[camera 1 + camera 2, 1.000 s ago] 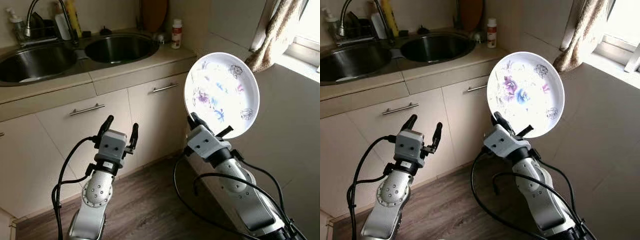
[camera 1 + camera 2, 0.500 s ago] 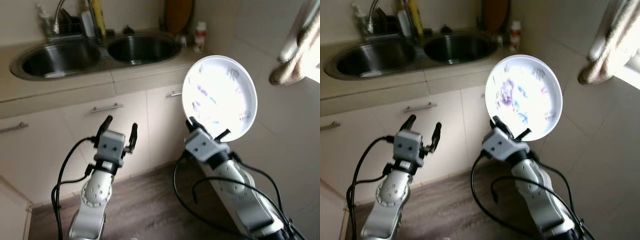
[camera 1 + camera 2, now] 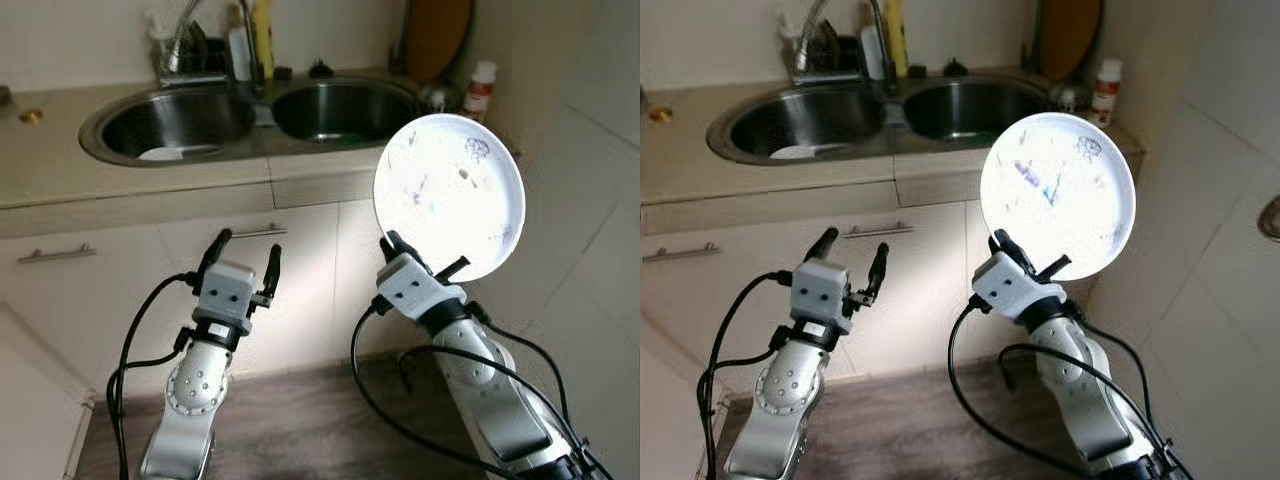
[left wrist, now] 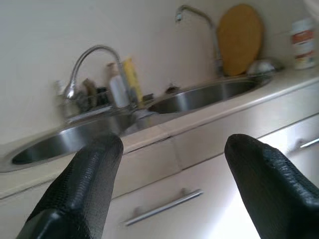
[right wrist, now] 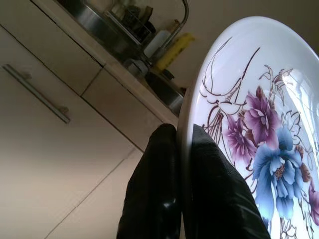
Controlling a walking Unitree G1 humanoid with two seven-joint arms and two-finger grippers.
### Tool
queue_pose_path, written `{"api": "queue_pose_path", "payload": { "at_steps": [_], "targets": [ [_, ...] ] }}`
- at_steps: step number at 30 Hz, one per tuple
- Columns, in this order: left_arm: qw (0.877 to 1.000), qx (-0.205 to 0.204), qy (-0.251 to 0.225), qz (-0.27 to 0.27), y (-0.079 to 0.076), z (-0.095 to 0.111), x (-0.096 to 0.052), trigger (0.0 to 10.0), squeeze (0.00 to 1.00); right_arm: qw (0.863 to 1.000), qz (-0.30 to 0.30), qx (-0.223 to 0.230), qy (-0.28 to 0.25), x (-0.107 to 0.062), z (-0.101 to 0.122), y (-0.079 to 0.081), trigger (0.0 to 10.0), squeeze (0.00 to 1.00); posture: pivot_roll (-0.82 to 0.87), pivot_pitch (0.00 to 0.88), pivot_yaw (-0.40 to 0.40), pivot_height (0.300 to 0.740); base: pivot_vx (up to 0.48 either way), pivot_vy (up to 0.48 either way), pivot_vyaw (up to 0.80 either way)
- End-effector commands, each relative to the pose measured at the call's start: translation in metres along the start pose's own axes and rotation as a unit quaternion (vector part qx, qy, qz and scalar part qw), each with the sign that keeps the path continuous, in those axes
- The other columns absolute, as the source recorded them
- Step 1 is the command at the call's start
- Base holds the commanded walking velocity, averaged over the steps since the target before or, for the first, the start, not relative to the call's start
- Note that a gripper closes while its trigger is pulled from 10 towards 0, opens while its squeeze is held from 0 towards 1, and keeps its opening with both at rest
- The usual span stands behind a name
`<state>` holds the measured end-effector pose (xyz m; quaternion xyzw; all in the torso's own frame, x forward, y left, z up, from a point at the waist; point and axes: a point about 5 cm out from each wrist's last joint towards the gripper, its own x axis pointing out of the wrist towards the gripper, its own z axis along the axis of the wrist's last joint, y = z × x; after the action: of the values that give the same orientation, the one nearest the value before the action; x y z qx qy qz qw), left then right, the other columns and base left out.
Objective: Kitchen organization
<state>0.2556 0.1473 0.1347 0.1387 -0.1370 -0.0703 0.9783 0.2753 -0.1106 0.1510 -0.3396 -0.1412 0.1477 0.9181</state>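
A round, glossy white plate with purple and blue flower print is held upright on its rim by the right gripper, its jaws pinching the plate's lower edge, near the right end of the surface. The left gripper is raised before the cream cabinet doors, jaws spread and holding nothing. Two round steel sink basins are set in the beige surface; two curved faucets rise behind them. One white bottle with a red label stands at the far right.
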Motion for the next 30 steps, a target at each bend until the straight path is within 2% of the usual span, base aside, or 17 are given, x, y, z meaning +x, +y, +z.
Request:
{"api": "queue_pose_path", "payload": {
  "at_steps": [1,17,22,30],
  "targets": [
    [1.0,0.001,-0.007,0.002,0.002,0.003,0.002,10.0,0.0,1.0,-0.008,0.0,-0.021,0.003,0.009,-0.004,10.0,0.0,0.08,0.0,-0.034,0.74,0.379,0.0,0.0],
    [1.0,0.004,-0.01,0.0,0.002,0.004,0.003,10.0,0.0,0.999,-0.025,-0.004,-0.026,0.005,0.011,-0.009,10.0,0.0,0.08,0.0,-0.031,0.74,0.379,0.0,0.0],
    [1.0,0.005,-0.013,0.001,0.002,0.005,0.003,10.0,0.0,0.999,-0.036,0.006,-0.028,0.006,0.011,-0.013,10.0,0.0,0.08,0.0,-0.032,0.74,0.373,0.0,0.74],
    [1.0,0.007,-0.015,0.004,0.003,0.006,0.004,10.0,0.0,0.999,-0.044,0.009,-0.03,0.008,0.013,-0.016,10.0,0.0,0.08,0.0,-0.033,0.74,0.358,0.0,0.0]
  ]
}}
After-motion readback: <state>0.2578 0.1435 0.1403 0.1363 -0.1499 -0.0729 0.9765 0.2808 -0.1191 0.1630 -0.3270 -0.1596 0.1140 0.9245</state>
